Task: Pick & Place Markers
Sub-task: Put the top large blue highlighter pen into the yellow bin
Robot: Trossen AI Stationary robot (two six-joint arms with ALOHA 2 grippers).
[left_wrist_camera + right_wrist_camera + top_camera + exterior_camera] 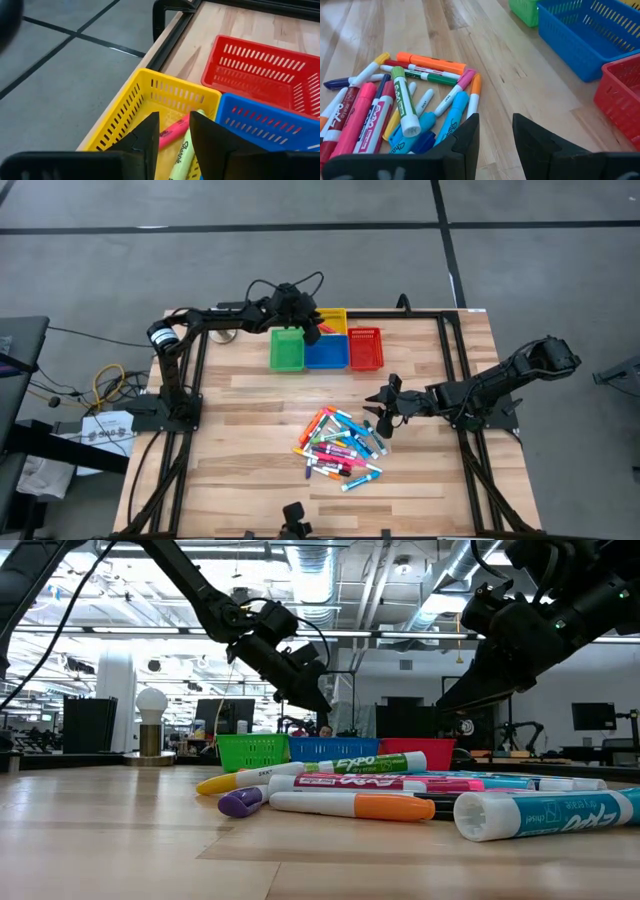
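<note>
I see the markers [339,450] heaped on the table [250,480] just ahead of my right gripper [386,412], its fingers parted, holding nothing. Left gripper [311,330] hangs over the yellow basket [145,107] (two highlighters [181,147] below), fingers apart and empty.

A pale wood-plank table [250,420] carries a heap of markers [340,448] and green [287,348], blue [326,352], red [365,348] and yellow baskets [333,318]
</note>
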